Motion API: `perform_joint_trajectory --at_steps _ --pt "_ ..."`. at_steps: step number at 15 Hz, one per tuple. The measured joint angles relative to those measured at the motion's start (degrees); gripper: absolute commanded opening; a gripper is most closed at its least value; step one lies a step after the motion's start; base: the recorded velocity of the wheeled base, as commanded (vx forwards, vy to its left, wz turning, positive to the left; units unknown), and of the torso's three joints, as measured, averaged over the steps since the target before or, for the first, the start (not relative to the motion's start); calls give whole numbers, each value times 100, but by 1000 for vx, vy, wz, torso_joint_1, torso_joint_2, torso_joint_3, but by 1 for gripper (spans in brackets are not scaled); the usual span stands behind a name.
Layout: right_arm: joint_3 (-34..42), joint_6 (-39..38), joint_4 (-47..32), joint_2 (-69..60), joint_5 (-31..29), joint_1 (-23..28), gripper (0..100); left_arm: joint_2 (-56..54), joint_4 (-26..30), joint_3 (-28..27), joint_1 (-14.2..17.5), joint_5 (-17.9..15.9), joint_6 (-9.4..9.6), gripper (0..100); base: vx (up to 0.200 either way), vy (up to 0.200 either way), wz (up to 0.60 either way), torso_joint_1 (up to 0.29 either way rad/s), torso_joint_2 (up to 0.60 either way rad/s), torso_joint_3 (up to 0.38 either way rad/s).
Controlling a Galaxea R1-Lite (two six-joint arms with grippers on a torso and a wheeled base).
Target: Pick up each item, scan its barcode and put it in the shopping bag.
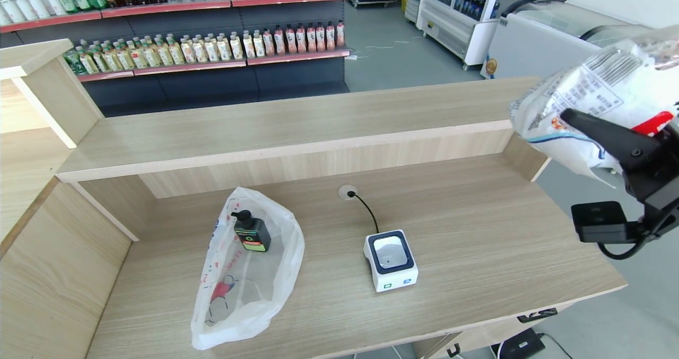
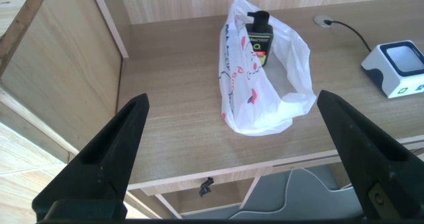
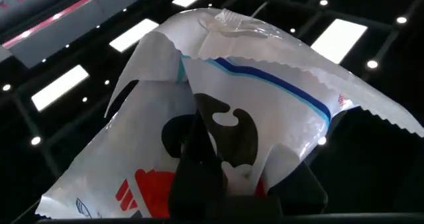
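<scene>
The white plastic shopping bag [image 1: 246, 295] stands open on the table [image 1: 477, 242], left of the middle, with its long side running from the front edge toward the back ledge [image 1: 297, 120]. A dark bottle [image 1: 252, 233] with a black cap lies in the bag at its far end; the rest of the bag looks slack. From the left wrist view the bag [image 2: 265, 98] and the bottle [image 2: 258, 37] lie the same way, with the bottle at the end away from the front edge.

The scanner [image 1: 391, 260], white with a dark window facing up, stands to the right of the bag with bare wood between them. Its black cable [image 1: 366, 208] runs back to a round hole [image 1: 347, 192] in the table. A side panel [image 1: 48, 274] closes the left end of the table and the ledge closes the back. The front and right edges are open, and a wide bare stretch lies to the right of the scanner.

The right tool [image 1: 578, 123] is clenched on a white packet [image 1: 594, 94] with blue and red print, held up in the air at the right end of the table, well apart from the scanner and the bag. In the right wrist view the packet [image 3: 278, 98] rises from the tool [image 3: 218, 164], crumpled where it is pinched.

The left tool [image 2: 233, 101] is released, its two fingers [image 2: 126, 144] spread wide and holding nothing. It hangs off the table's front edge, on the near side of the bag.
</scene>
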State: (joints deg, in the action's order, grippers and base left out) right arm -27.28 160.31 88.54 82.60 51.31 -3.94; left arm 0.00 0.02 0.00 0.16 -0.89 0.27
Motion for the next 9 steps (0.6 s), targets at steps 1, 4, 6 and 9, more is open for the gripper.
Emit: perform_joint_trajectory --at_steps 1,4,6,9 --pt "41 9 6 9 15 -223 0 0 -2 0 -2 0 0 100 0 0 0 0 0 0" --pt "-52 11 26 118 -412 -1257 0 0 -2 0 0 2 0 100 0 0 0 0 0 0" --pt "-276 11 41 279 -569 -2105 0 0 0 0 0 2 0 100 0 0 0 0 0 0" --pt "-642 11 41 610 -642 -3416 0 0 -2 0 0 0 0 100 0 0 0 0 0 0"
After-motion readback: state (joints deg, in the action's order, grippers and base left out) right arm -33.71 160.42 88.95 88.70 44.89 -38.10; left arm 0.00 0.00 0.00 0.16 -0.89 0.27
